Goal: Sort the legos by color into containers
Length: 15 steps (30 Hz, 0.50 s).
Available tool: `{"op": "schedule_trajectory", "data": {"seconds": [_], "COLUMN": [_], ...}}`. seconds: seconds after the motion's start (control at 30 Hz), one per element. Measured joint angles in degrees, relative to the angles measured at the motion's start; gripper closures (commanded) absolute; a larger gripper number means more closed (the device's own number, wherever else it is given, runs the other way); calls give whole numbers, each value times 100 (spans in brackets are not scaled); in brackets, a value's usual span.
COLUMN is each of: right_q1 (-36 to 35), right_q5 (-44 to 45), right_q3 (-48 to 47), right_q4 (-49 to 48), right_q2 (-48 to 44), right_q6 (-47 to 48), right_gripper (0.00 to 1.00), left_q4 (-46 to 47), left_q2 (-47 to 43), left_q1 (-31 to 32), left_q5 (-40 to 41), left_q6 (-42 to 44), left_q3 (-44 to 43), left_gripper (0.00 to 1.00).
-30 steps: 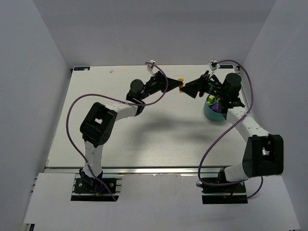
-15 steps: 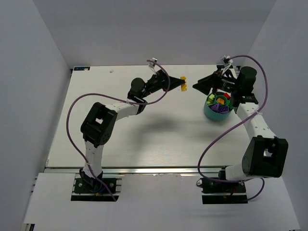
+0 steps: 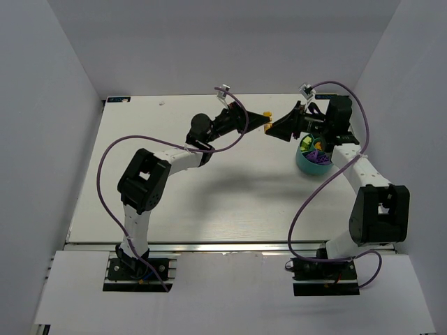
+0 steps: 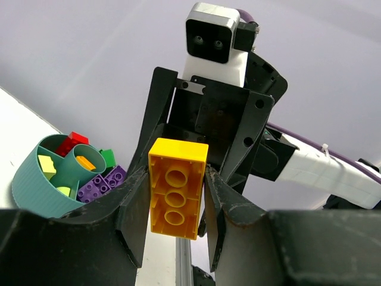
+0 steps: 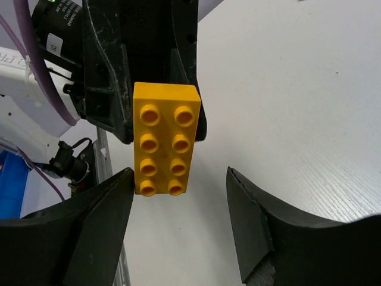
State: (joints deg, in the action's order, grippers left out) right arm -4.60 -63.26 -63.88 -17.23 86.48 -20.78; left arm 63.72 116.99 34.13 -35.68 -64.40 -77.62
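A yellow brick (image 4: pixel 177 187) is clamped by its long sides in my left gripper (image 4: pixel 177 173), which is shut on it and holds it above the back of the table. In the right wrist view its studded face (image 5: pixel 165 138) points at my right gripper (image 5: pixel 178 173). That gripper is open, its left finger close beside the brick's lower corner and its right finger well apart. From above, both grippers meet tip to tip at the brick (image 3: pixel 267 114). The teal bowl (image 4: pixel 33 193) holds purple, red, green, yellow and orange legos.
The bowl (image 3: pixel 302 166) stands on the table under the right arm's wrist, right of the two grippers. Purple cables loop from both arms. Grey walls close the table at the back and the sides.
The right gripper pulled away to the right over the bowl, then swung back to face the yellow brick, its jaws a little narrower. The left gripper kept still with the brick.
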Motion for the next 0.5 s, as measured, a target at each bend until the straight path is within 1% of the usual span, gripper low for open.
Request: {"op": "schedule_trajectory", "data": {"seconds": [0.13, 0.23, 0.27, 0.37, 0.5], "right_q1": [-31, -42, -46, -68, -68], "right_q5": [-33, -61, -96, -162, -210], "right_q3": [-81, -140, -149, -157, -160], "right_q4": [-13, -120, -173, -293, -372], "right_q2": [76, 79, 79, 81, 101], "right_q6": [-61, -142, -181, -313, -437], "right_gripper": [38, 47, 53, 59, 58], "left_q4": [-2, 35, 44, 74, 131], "left_q2": [0, 0, 0, 0, 0], "left_q1": [7, 15, 17, 15, 15], "left_q5": [7, 7, 7, 15, 26], "left_q6": [31, 33, 33, 39, 46], "left_q3": [0, 0, 0, 0, 0], "left_gripper": [100, 100, 100, 100, 100]}}
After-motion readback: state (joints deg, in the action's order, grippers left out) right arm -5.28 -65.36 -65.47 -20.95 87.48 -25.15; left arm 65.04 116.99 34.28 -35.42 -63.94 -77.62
